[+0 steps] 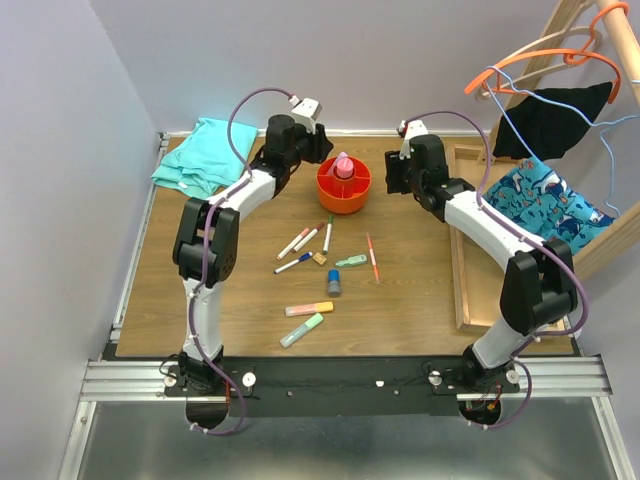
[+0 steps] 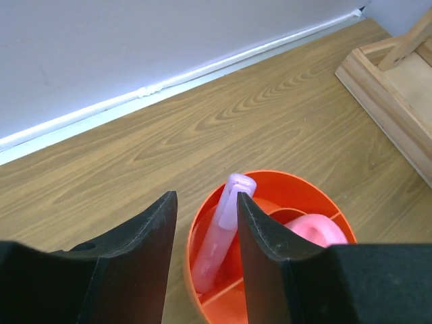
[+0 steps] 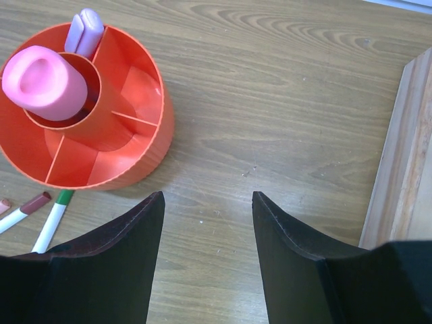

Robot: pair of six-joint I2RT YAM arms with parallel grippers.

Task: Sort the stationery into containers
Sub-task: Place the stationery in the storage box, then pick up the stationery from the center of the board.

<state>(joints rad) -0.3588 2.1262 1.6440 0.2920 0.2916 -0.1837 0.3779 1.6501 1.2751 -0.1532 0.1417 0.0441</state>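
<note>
The round orange-red organiser (image 1: 344, 192) with a pink centre piece (image 1: 344, 166) stands at the back middle of the table. A pale pink highlighter (image 2: 221, 236) leans in one of its compartments and also shows in the right wrist view (image 3: 84, 30). My left gripper (image 2: 206, 199) is open just above the organiser (image 2: 317, 196), with the highlighter seen between its fingers but not clamped. My right gripper (image 3: 208, 196) is open and empty over bare wood, to the right of the organiser (image 3: 145, 152). White markers (image 1: 310, 238), a tan block (image 1: 320, 258), a green highlighter (image 1: 351, 261), an orange-red pen (image 1: 372, 256), a blue-grey cylinder (image 1: 334, 284), an orange highlighter (image 1: 309, 308) and another green one (image 1: 301, 330) lie in front.
A teal folded cloth (image 1: 205, 155) lies at the back left. A large shallow wooden tray (image 1: 462, 270) runs along the right side; its edge shows in the right wrist view (image 3: 398, 182). Hangers with clothes (image 1: 550, 120) hang at the far right. Walls close the back and left.
</note>
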